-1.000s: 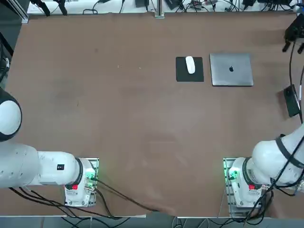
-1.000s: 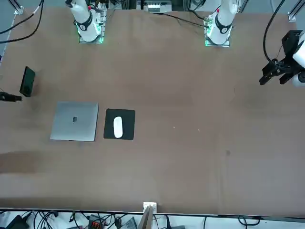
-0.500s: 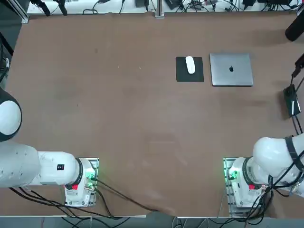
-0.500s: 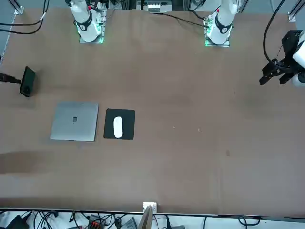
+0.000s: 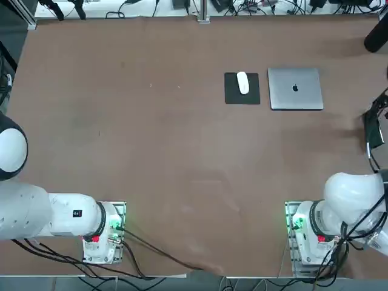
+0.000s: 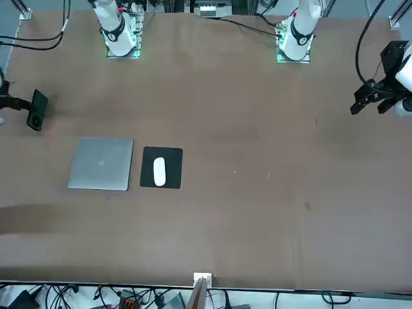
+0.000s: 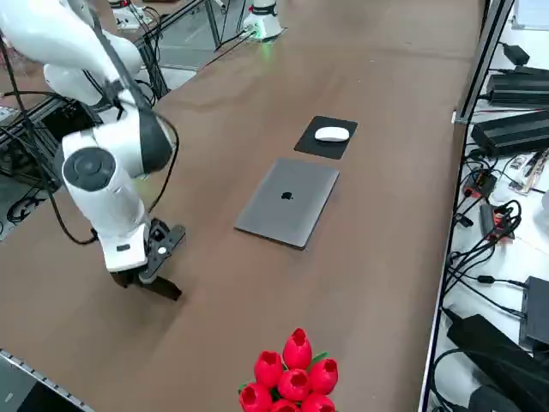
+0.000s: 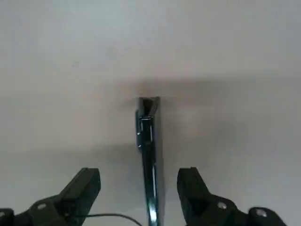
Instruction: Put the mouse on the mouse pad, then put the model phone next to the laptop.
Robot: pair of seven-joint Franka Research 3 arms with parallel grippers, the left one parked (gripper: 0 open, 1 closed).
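- Model phone point(image 8: 149, 150): on edge, top view's four o'clock from laptop point(image 5: 295, 89)
- Right pincer point(image 8: 139, 175): wide, above it
- Mouse point(image 5: 243, 83): on mouse pad point(image 5: 233, 97), laptop's nine o'clock

At the top view's right edge, we lose part of the right gripper point(image 5: 377, 109); its fingertips blur together there.

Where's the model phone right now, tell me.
In the top view the model phone is near the table's right edge, beyond the laptop and nearer the robot; the right gripper's open fingers are still above it, not touching.
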